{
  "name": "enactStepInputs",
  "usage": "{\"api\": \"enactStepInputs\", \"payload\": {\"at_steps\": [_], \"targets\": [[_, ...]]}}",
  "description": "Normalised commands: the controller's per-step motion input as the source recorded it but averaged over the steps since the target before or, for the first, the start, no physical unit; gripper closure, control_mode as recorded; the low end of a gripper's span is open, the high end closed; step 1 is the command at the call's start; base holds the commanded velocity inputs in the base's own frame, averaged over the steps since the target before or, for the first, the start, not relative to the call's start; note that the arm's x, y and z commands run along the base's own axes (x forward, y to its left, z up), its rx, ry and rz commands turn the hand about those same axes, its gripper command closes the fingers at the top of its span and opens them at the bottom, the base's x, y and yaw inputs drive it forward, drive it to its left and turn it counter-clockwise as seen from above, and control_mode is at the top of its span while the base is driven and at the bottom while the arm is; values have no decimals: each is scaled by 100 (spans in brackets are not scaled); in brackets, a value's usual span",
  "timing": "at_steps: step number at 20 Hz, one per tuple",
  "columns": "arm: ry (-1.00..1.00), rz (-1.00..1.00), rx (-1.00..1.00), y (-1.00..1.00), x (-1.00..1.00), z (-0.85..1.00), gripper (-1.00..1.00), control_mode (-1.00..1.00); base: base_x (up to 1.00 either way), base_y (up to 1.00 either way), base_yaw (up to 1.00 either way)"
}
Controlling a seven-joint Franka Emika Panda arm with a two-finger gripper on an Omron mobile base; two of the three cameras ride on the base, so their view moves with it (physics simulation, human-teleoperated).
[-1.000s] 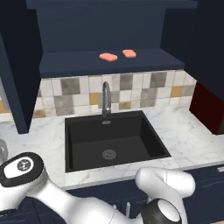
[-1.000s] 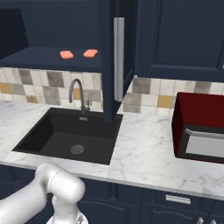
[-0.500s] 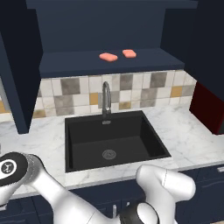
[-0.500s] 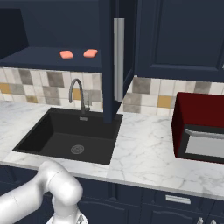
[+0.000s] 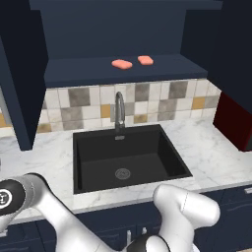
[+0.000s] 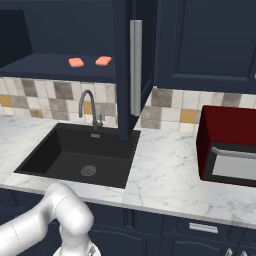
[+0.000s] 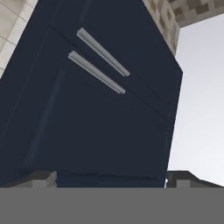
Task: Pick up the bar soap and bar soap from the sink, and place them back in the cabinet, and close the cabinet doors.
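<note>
Both salmon-pink bar soaps lie flat, side by side, on the navy shelf of the wall cabinet; from the right they are the bar soaps. The cabinet doors stand open: the left door and the right door with its long silver handle. The black sink below holds just its drain. My arm is folded low in front of the counter. In the hand view my gripper is open, fingertips wide apart, facing a navy front with two slim handles.
A curved grey faucet rises behind the basin. A dark red microwave sits on the marble counter to the right. Low navy cabinets run under the counter. My white elbow bulges just before the counter edge.
The arm's white joint at the lower left of the left base view has slid left and down. Soaps, doors and sink have not moved.
</note>
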Motion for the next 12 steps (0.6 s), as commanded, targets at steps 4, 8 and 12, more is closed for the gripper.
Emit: {"api": "enactStepInputs", "payload": {"at_steps": [4,8,12], "targets": [[-9,-2,8,0,0,0,-100,-100,0,0,0],[-6,-1,13,-11,0,13,-100,-100,0,0,0],[-2,0,17,-33,-1,29,-100,-100,0,0,0]]}}
